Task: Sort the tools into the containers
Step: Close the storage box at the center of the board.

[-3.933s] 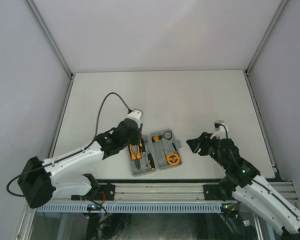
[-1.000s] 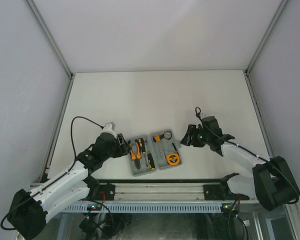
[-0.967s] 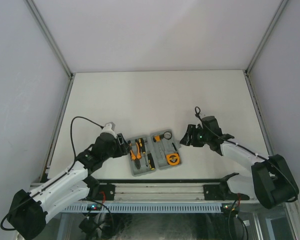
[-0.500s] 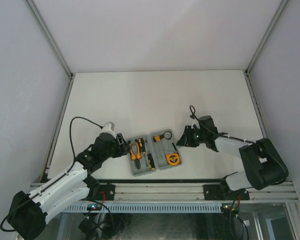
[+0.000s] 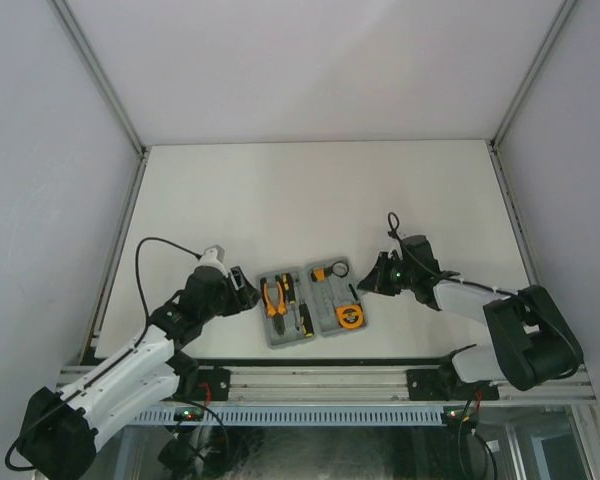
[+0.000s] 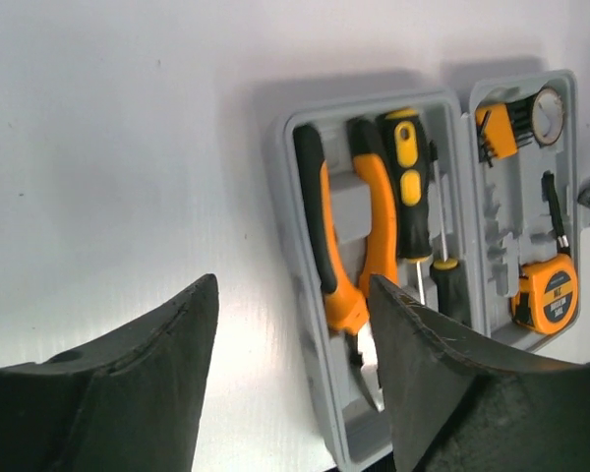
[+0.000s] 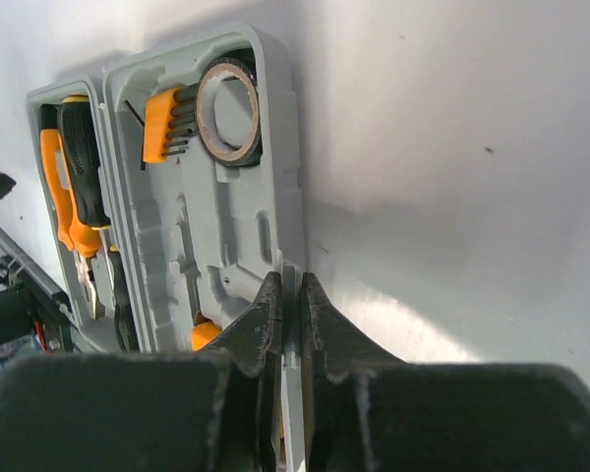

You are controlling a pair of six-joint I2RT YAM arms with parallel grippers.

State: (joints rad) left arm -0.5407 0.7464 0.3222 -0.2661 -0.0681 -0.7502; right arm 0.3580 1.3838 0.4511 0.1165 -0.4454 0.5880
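Two grippers: left gripper (image 6: 292, 324) spread open beside the grey case (image 6: 501, 226), right gripper (image 7: 289, 285) pinched shut on its rim.

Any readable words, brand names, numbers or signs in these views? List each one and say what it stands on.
No text can be read with confidence.
Tape measure: a black label with pale print, too small and blurred to read.
Tool case: no lettering visible on its grey plastic.
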